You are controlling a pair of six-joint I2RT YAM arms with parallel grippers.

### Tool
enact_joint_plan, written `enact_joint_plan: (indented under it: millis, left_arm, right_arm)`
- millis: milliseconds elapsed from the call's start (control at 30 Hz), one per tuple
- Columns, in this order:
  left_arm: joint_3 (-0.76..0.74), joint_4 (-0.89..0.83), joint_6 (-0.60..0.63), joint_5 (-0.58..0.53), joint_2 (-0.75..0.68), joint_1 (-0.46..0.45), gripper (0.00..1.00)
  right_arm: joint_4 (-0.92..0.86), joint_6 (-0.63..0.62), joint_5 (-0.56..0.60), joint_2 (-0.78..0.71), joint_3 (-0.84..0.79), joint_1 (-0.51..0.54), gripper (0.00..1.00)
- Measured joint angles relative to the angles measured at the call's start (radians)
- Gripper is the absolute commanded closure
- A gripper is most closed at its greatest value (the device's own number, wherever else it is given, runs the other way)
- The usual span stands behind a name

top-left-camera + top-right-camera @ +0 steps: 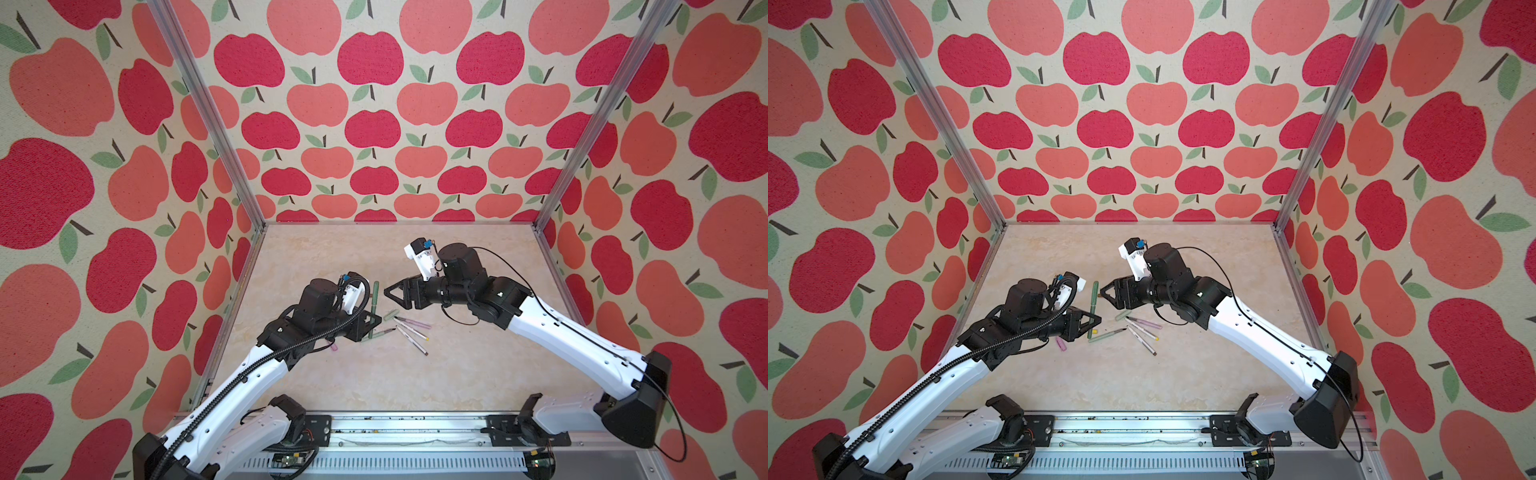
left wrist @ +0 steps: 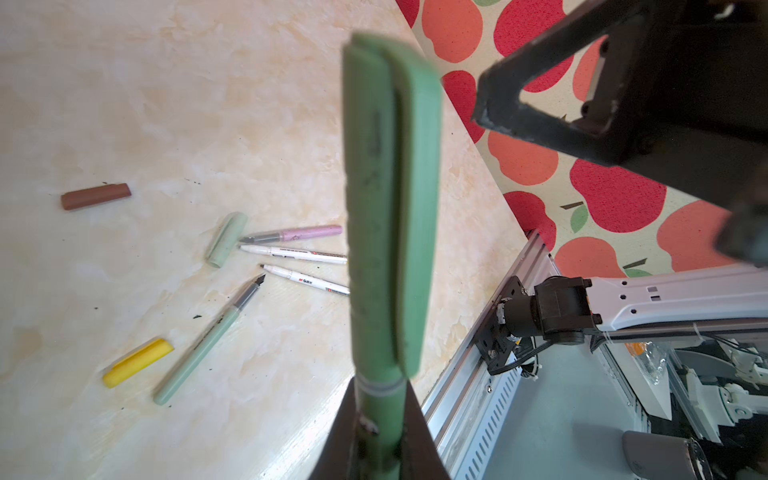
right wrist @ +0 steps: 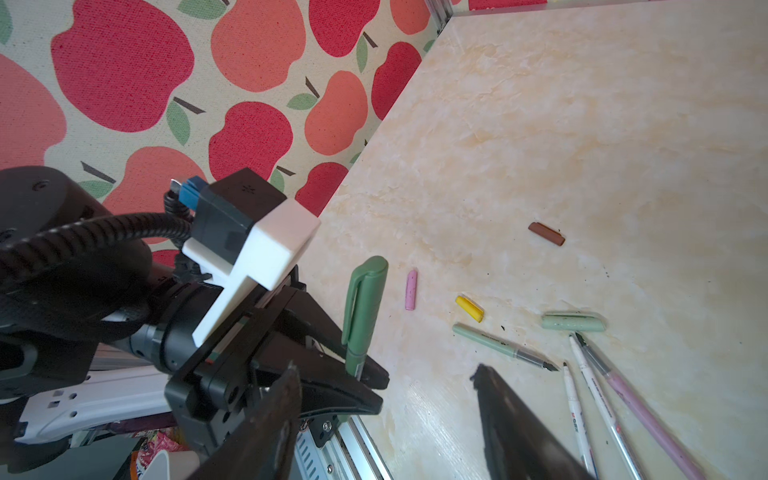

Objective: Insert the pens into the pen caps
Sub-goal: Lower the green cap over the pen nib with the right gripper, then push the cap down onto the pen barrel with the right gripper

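pens (image 1: 413, 323) cluster mid table (image 1: 332, 257), well apart from walls (image 1: 374, 124).

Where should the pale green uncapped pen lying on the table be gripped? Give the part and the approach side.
Take the slim pale green plastic pen at mid-barrel, from straight above, jaws across it. It lies flat; its dark nib end tapers and points near a white pen, and a stubby yellow cap sits beside its tail, so the middle looks freest.
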Motion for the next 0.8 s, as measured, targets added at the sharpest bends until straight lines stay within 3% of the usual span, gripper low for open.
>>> enact_joint_plan:
  millis: [367,800]
  left_arm:
    - [0.004,-0.026,0.000,-0.077,0.017,0.000,1.00]
    - [0.004,-0.018,-0.007,-0.080,0.019,0.000,1.00]
  right_arm:
    - [-0.022,0.053,0.098,0.126,0.100,0.045,0.38]
    - [-0.025,0.095,0.109,0.201,0.134,0.055,0.50]
